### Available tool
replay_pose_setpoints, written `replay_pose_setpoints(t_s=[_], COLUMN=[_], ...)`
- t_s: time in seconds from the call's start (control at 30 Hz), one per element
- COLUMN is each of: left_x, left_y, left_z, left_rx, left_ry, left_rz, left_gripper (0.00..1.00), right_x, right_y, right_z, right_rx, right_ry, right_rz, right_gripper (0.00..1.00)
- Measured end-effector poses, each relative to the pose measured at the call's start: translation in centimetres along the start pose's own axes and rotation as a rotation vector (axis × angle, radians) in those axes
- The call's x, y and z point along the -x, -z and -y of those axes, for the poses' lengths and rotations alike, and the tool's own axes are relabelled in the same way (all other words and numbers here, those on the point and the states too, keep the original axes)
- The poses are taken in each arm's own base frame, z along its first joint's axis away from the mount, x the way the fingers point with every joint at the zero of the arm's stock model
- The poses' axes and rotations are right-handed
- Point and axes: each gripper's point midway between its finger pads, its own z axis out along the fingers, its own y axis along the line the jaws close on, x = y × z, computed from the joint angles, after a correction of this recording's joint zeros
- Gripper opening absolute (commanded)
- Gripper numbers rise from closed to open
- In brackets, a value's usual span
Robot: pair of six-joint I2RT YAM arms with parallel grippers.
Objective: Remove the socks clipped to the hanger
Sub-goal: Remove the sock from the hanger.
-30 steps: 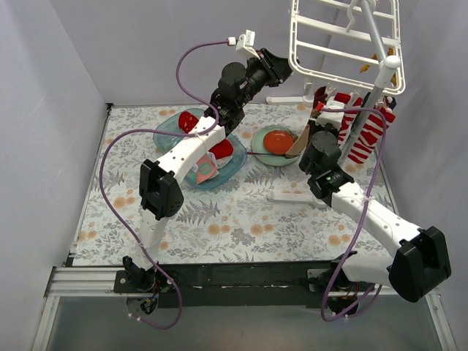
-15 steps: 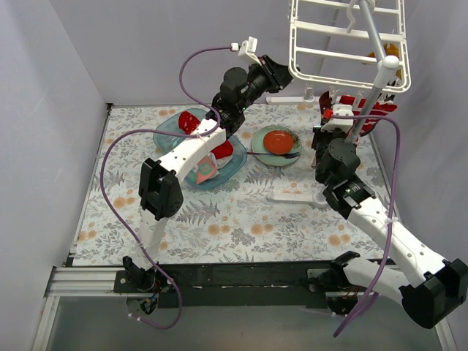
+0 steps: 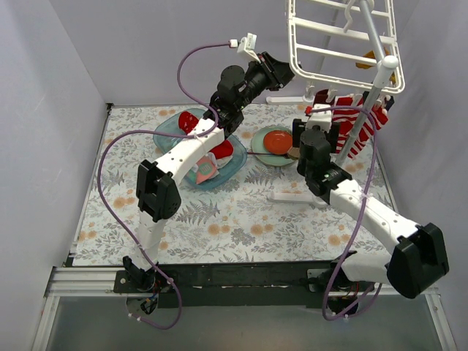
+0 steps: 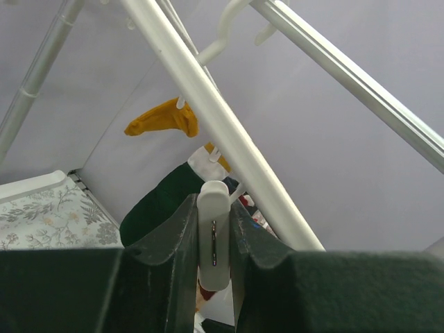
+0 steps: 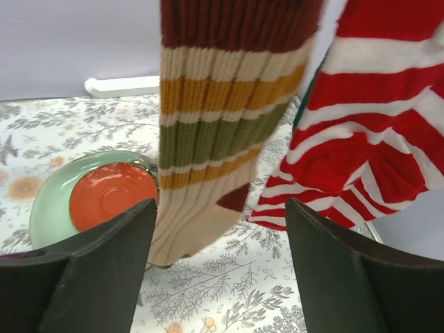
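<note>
Below the white hanger (image 4: 208, 104), the ribbed sock (image 5: 215, 111) is maroon, then beige with mustard and olive bands, and the striped sock (image 5: 361, 132) is red and white. The small sock (image 4: 163, 119) on the hanger is mustard yellow; the saucer (image 5: 111, 198) beneath is red-orange, its plate (image 5: 48, 208) pale green.

hanger (image 4: 201, 90) – wht rack, tilted up | socks (image 5: 361, 139) – striped, clipped, hanging below

ribbed knit cloth socks (image 5: 208, 125), soft and matt; smooth glossy white plastic hanger (image 4: 201, 90); matt printed table cover (image 3: 241, 212).

Lab booth: bare walls (image 3: 44, 110), aluminium mounting rail (image 3: 80, 279).
</note>
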Motion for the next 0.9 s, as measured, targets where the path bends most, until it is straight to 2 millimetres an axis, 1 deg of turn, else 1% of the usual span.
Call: replay_pose_setpoints(t_s=[0.03, 0.1, 0.27, 0.47, 0.77, 0.8, 0.87, 0.9], left_x=[0.0, 0.1, 0.0, -0.4, -0.5, -0.5, -0.6, -0.6], left_y=[0.0, 0.1, 0.1, 0.1, 0.1, 0.1, 0.1, 0.1], left_z=[0.2, 0.7, 1.8, 2.1, 2.2, 2.2, 2.2, 2.2], left_rx=[-0.003, -0.011, -0.027, -0.03, -0.03, -0.031, -0.031, -0.03], left_ry=[0.0, 0.0, 0.001, 0.005, 0.007, 0.007, 0.007, 0.007], left_rz=[0.0, 0.0, -0.002, -0.011, -0.013, -0.013, -0.013, -0.013], left_gripper=[0.0, 0.0, 0.0, 0.0, 0.0, 0.0, 0.0, 0.0], right_x=[-0.3, -0.5, 0.6, 2.1, 3.5, 3.7, 3.8, 3.9], right_y=[-0.4, -1.1, -2.0, -2.3, -1.8, -1.9, -2.0, -2.1], right_z=[-0.2, -0.2, 0.7, 2.4, 4.7, 4.9, 5.4, 5.6], right_rx=[-0.016, -0.063, -0.177, -0.301, -0.423, -0.437, -0.462, -0.477], right_ry=[0.005, 0.0, -0.037, -0.034, -0.012, -0.007, 0.013, 0.023], right_rz=[-0.01, -0.016, 0.03, 0.09, 0.127, 0.14, 0.15, 0.157], right_gripper=[0.87, 0.89, 0.91, 0.9, 0.89, 0.88, 0.83, 0.74])
